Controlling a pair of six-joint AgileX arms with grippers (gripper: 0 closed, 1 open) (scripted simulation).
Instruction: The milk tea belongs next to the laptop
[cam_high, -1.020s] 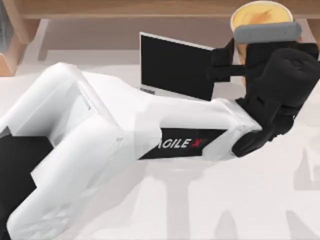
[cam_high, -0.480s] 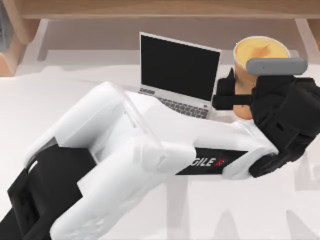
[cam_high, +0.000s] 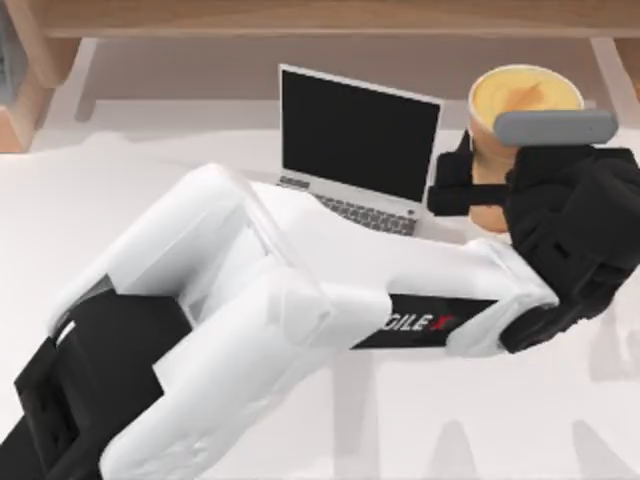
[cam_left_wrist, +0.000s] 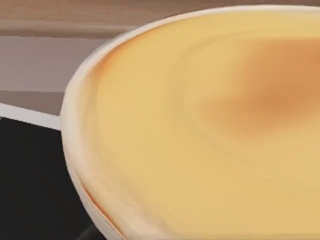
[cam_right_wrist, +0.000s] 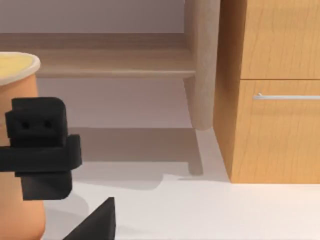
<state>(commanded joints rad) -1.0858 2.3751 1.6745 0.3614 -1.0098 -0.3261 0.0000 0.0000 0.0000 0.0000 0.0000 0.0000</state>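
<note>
milk tea in the left arm's grip, just right of the laptop

starting at the left of the top view, my left arm sweeps from the lower left across the white tabletop (cam_high: 560, 400) toward the upper right. at upper centre stands the laptop (cam_high: 360, 135), open, its black screen facing the camera. just right of it is the milk tea (cam_high: 505, 150), upright, creamy top showing. the left gripper (cam_high: 490, 185) sits at the cup's side, one of its dark fingers (cam_high: 452, 185) between cup and laptop; the fingers look closed on the cup body, though whether the base rests on the tabletop i cannot tell.

the cup is probably light and thin-walled, with a smooth taper and an open top, so it may slip or spill if tilted. a gentle hold around the mid body, kept upright, suits it.

at the bottom of the right wrist view, the right gripper (cam_right_wrist: 95, 220) shows one dark tip; its fingers' state cannot be told.
</note>
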